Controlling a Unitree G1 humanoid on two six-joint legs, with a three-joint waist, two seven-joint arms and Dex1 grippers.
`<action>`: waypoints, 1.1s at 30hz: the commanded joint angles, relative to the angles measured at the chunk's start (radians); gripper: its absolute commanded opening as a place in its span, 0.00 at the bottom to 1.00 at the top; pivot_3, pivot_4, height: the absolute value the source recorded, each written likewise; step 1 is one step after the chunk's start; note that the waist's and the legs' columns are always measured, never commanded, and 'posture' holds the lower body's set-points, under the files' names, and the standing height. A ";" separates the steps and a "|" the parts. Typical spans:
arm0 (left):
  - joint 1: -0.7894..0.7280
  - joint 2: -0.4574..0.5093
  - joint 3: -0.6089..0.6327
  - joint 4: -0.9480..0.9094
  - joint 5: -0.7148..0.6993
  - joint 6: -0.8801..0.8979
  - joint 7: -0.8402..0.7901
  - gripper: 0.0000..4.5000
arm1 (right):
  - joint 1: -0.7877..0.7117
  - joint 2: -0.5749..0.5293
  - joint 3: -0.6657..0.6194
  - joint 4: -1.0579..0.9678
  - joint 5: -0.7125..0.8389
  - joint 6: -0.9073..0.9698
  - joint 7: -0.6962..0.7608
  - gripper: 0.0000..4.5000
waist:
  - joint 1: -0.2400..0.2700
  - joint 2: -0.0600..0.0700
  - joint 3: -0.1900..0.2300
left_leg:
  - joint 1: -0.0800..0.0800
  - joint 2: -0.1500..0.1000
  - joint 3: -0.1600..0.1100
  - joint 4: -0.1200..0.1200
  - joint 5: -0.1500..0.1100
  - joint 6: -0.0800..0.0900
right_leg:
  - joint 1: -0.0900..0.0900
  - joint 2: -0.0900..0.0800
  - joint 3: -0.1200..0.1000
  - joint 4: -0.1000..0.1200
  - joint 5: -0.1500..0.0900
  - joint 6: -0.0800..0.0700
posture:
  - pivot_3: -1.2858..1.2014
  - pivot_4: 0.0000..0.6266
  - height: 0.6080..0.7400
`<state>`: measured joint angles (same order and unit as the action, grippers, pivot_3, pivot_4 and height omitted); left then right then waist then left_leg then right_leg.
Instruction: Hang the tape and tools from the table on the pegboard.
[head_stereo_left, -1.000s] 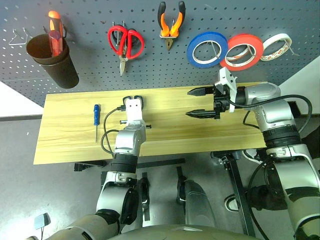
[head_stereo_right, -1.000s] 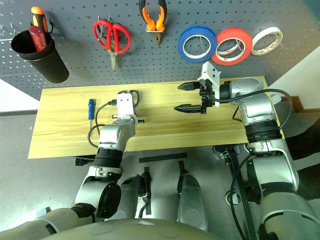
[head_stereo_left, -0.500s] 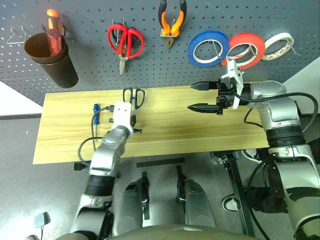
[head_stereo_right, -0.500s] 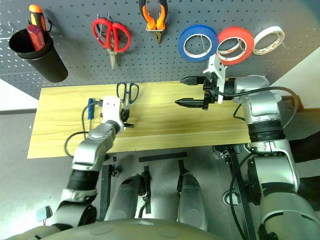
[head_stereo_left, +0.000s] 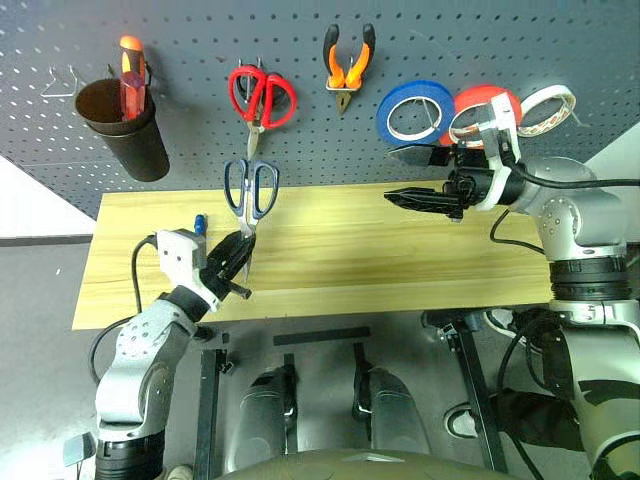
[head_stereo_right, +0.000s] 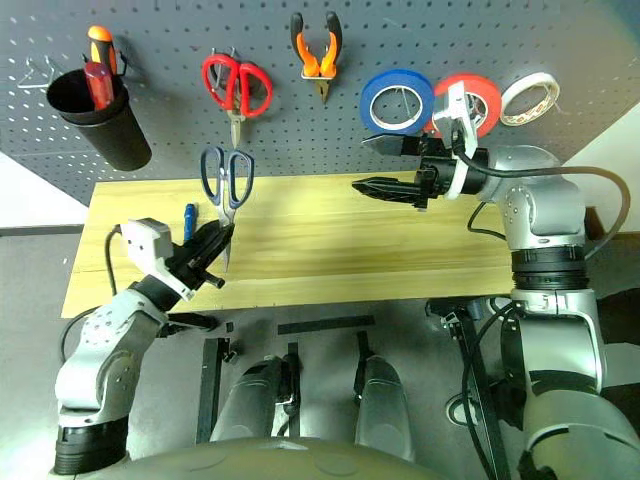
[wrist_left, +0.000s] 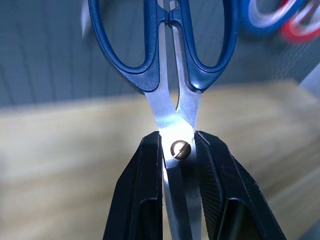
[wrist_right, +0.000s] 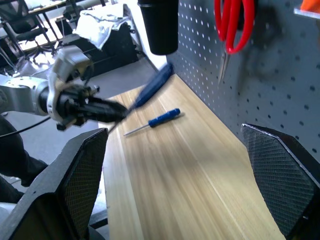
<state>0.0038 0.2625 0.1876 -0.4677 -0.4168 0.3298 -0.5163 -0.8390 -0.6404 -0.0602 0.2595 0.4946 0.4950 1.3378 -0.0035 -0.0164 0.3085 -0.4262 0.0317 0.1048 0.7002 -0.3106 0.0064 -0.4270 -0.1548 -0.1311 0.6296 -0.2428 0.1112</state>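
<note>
Left pincer (head_stereo_left: 237, 262), clamped on the blades of the dark-blue-handled scissors (head_stereo_left: 248, 190) at the pivot screw; the scissors stand upright with their handle loops uppermost, raised above the desk (head_stereo_left: 330, 245) and seen against the lower edge of the pegboard (head_stereo_left: 300, 130). In the left wrist view the two black fingers (wrist_left: 150, 190) press on either side of the blades just beside the screw.

Right pincer (head_stereo_left: 420, 178), spread wide and holding nothing; it points level towards the robot's left, above the far right part of the desk and just below the hanging tape rolls.

Blue-handled screwdriver (wrist_right: 152, 121), lying flat on the desk near the left end, close to the left pincer and partly hidden behind it in the head views.

On the pegboard, from the left: a dark cup (head_stereo_left: 125, 130) holding a red-and-orange-handled tool (head_stereo_left: 131, 75); red-handled scissors (head_stereo_left: 261, 97); the orange-and-black pliers (head_stereo_left: 348, 62), hung with the nose down; the blue tape (head_stereo_left: 415, 110); a red roll (head_stereo_left: 497, 100), overlapped by the right pincer's wrist; and a cream-white roll (head_stereo_left: 548, 108) at the far right.
</note>
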 joint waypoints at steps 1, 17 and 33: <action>0.002 -0.008 0.025 -0.075 -0.043 -0.155 -0.052 0.14 | -0.049 -0.007 -0.052 -0.050 0.047 -0.007 -0.015 1.00 | 0.004 0.001 -0.011 | 0.000 0.000 0.000 0.000 0.000 0.000 | 0.000 0.000 0.000 0.000 0.000 0.000 | 0.53 0.25 0.99; -0.189 0.077 -0.035 0.118 0.021 -0.252 -0.072 0.14 | -0.114 0.023 -0.081 -0.026 0.109 0.004 -0.071 1.00 | 0.016 0.001 -0.090 | 0.001 0.000 0.000 0.000 0.000 0.000 | 0.001 0.003 0.000 0.000 0.000 0.000 | 0.52 0.17 0.99; -0.367 0.077 -0.099 0.592 0.184 -0.448 -0.079 0.14 | -0.081 0.014 -0.089 -0.071 0.120 0.021 -0.125 1.00 | 0.011 0.001 -0.103 | 0.003 0.000 0.001 0.000 0.000 -0.001 | 0.002 0.003 0.000 0.000 0.000 0.000 | 0.50 0.17 0.99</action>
<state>-0.3328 0.3438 0.0911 0.1102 -0.2430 -0.0637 -0.5902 -0.9148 -0.6103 -0.1211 0.2352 0.5942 0.5166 1.2182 0.0074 -0.0151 0.2058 -0.4237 0.0315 0.1058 0.7006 -0.3102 0.0058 -0.4248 -0.1517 -0.1307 0.6300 -0.2427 0.1110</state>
